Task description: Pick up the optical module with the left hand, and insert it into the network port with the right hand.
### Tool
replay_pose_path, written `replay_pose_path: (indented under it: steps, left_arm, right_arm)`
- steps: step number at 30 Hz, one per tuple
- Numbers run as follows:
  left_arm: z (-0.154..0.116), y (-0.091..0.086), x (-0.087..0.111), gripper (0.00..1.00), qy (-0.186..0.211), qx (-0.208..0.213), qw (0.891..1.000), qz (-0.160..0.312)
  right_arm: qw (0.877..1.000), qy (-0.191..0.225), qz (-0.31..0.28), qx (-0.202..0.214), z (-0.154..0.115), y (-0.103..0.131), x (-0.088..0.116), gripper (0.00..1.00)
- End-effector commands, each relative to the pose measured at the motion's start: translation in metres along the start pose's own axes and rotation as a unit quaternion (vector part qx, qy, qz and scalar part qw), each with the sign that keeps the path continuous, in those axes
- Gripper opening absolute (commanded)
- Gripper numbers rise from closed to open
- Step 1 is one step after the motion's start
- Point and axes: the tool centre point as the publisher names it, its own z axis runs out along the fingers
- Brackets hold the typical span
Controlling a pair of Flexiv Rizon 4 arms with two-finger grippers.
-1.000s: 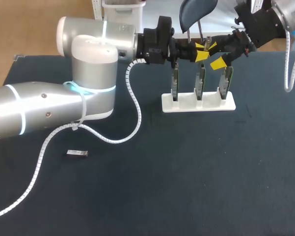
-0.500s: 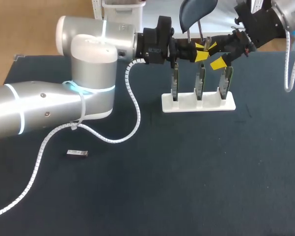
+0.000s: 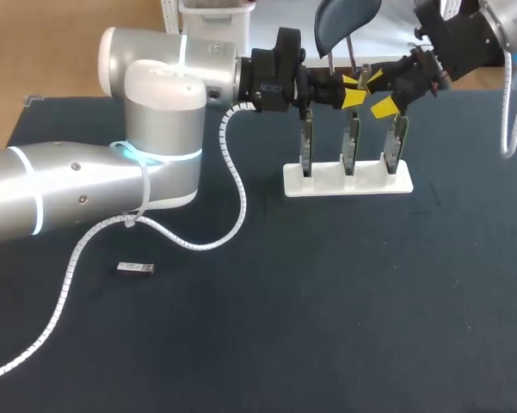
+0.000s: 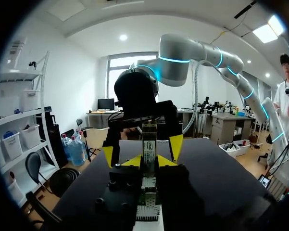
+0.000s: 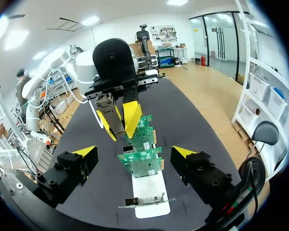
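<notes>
At the back of the table, my left gripper is shut on a slim silver optical module, held above the middle of three upright green network cards. In the left wrist view the module stands between my left gripper's yellow tips, over a card's port edge. My right gripper faces it from the right, open wide, its fingers on either side of the left one's tips. In the right wrist view my right gripper straddles the cards, with the left gripper just ahead.
The cards stand in a white slotted stand at the back middle. A second small silver module lies flat on the dark mat at the front left. My left arm's white cable trails across the left half.
My right gripper has shifted slightly beside the left one. The left arm and its module have stayed put.
</notes>
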Motion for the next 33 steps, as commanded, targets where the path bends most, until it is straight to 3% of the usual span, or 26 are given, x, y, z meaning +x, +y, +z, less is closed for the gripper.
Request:
replay_pose_path:
  steps: [1, 9, 22, 33]
  left_arm:
    - [-0.001, -0.001, 0.0, 0.0, -0.001, -0.001, 1.0, 0.0]
    - [-0.001, -0.001, 0.0, 0.0, -0.001, -0.001, 1.0, 0.0]
    - [-0.001, -0.001, 0.0, 0.0, -0.001, -0.001, 1.0, 0.0]
    - [-0.001, -0.001, 0.0, 0.0, -0.001, -0.001, 1.0, 0.0]
  right_arm:
    - [1.0, 0.001, -0.003, 0.006, -0.005, 0.004, -0.001, 1.0]
    - [0.999, 0.014, -0.025, 0.015, -0.015, 0.0, -0.016, 1.0]
    - [0.998, -0.014, -0.044, 0.038, -0.023, 0.005, -0.038, 1.0]
    - [0.998, -0.04, -0.049, 0.026, -0.018, 0.012, -0.046, 1.0]
